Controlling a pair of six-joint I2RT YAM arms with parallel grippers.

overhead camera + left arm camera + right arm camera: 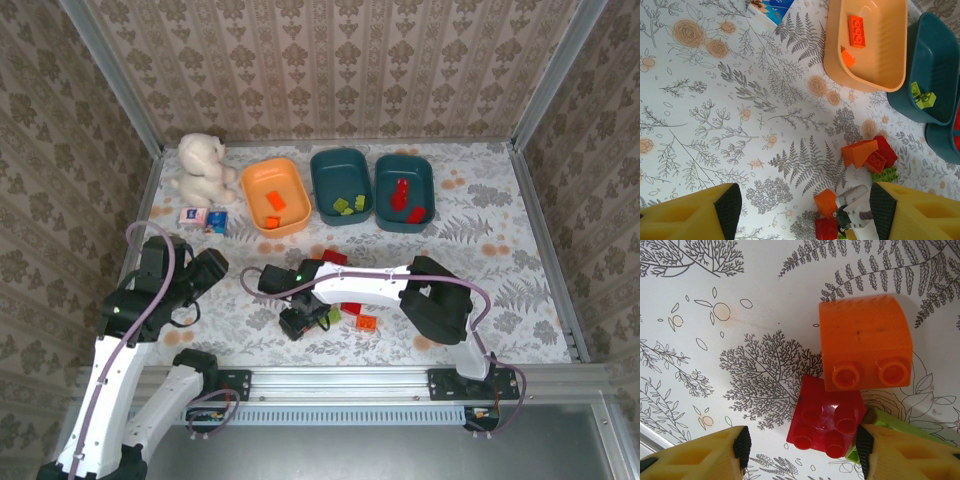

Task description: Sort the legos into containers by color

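Though astride a red lego (827, 417), right fingers (700, 460) spread, no grip; left fingers (695, 215) spread, empty.

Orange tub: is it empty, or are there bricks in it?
Not empty. The orange tub holds two orange bricks: one lies studs-up on its floor, the other sits tilted beside the wall.

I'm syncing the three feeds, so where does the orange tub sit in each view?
Top external: orange tub at the far side, between the plush toy and a teal tub.
Left wrist: orange tub at top right, beside the teal tub.
Right wrist: aimed down at an orange brick and red brick on the fern-print cloth.
Shared landmark: blue-and-white box left of the tub; the cloth throughout.
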